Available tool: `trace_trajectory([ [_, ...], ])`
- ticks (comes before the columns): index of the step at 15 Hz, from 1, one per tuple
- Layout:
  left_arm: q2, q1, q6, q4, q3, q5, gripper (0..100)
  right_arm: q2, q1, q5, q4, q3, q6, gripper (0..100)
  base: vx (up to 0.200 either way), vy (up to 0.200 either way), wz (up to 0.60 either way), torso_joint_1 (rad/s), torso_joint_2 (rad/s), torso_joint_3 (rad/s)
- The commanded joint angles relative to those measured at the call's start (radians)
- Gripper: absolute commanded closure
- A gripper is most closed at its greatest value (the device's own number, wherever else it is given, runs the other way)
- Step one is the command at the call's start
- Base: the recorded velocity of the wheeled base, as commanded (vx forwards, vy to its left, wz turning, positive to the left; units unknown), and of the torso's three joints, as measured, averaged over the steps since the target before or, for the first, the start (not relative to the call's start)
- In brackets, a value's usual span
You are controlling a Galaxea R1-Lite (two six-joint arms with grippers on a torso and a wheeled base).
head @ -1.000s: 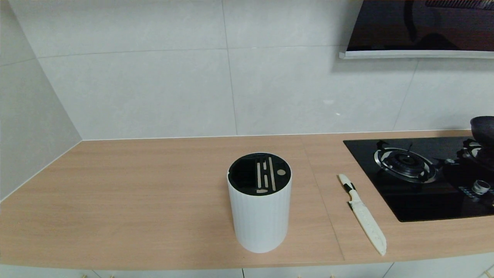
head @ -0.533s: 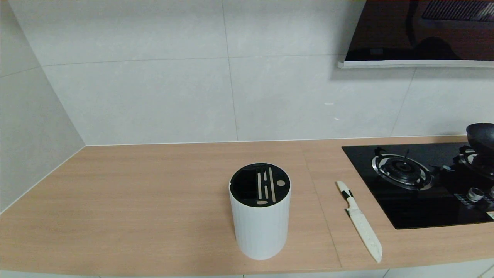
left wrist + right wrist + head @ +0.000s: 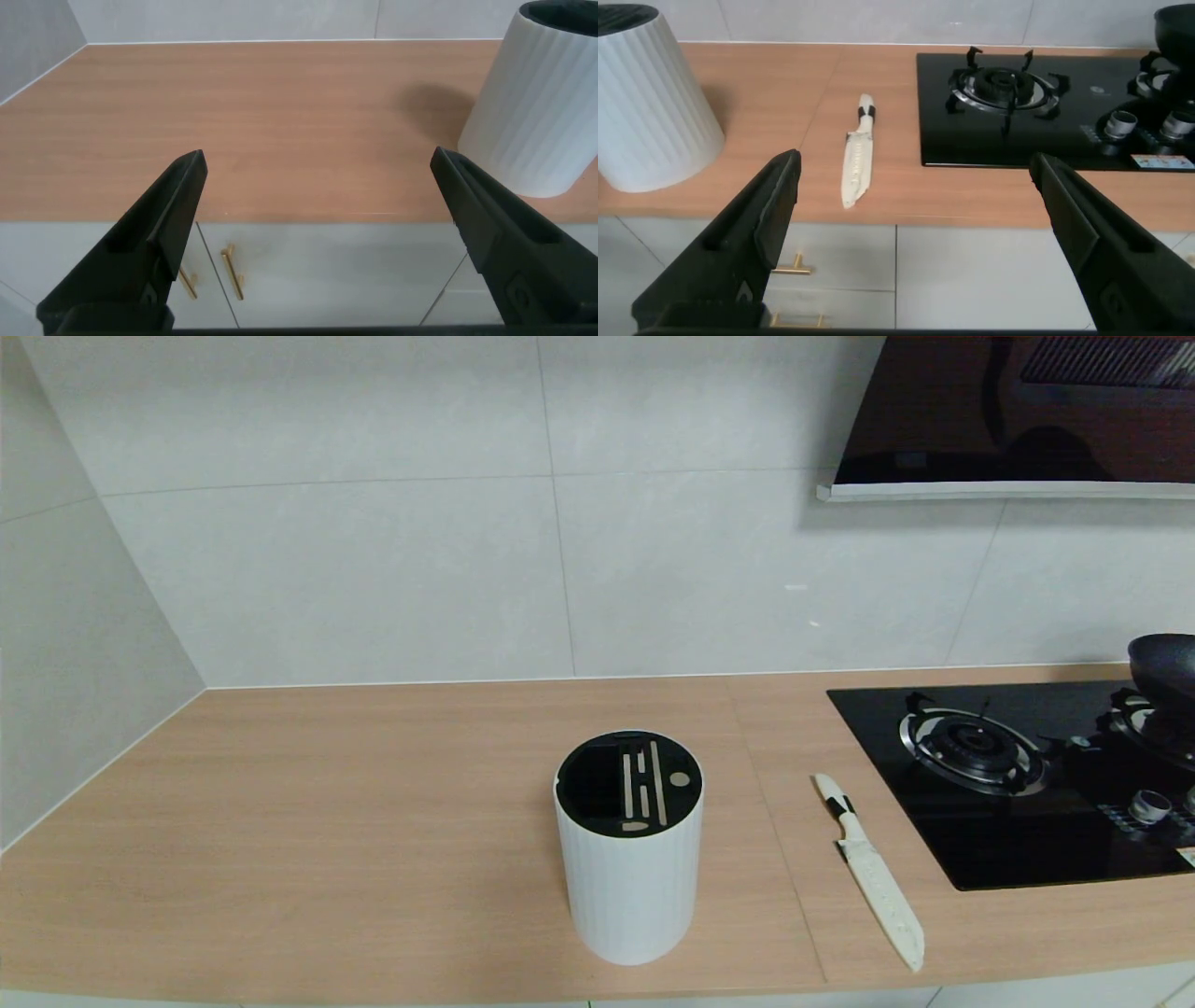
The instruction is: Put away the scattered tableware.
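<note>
A white ribbed cylindrical knife holder (image 3: 631, 859) with a black slotted top stands near the front of the wooden counter (image 3: 373, 803); it also appears as the holder (image 3: 537, 103) and the holder (image 3: 649, 98) in the wrist views. A cream knife (image 3: 870, 870) with a black band on its handle lies flat to the holder's right, blade toward the front edge, also seen as the knife (image 3: 857, 154). My left gripper (image 3: 318, 168) is open, low in front of the counter edge left of the holder. My right gripper (image 3: 915, 173) is open, in front of the edge near the knife.
A black gas hob (image 3: 1008, 775) with burners and knobs sits at the right, with a dark pot (image 3: 1162, 658) on its far burner. A range hood (image 3: 1008, 420) hangs above. Tiled walls close the back and left. Cabinet fronts with gold handles (image 3: 229, 271) lie under the counter.
The head camera shifted between one second and half a second ago, so the whole scene sits lower in the picture. Holder and knife keep their places on the counter.
</note>
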Motion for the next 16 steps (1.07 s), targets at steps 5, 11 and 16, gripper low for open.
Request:
trace_trajectory([
  [5, 0.000, 0.000, 0.000, 0.000, 0.000, 0.000, 0, 0.188, 0.008, 0.112, 0.075, -0.248, 0.011, 0, 0.000, 0.000, 0.00, 0.000, 0.00, 0.000],
  [11, 0.000, 0.000, 0.000, 0.000, 0.000, 0.000, 0, 0.753, 0.096, 0.135, 0.050, -0.404, 0.014, 0, 0.000, 0.000, 0.00, 0.000, 0.00, 0.000],
  [16, 0.000, 0.000, 0.000, 0.000, 0.000, 0.000, 0, 1.247, 0.286, 0.045, -0.258, -0.460, 0.025, 0, 0.000, 0.000, 0.00, 0.000, 0.00, 0.000],
])
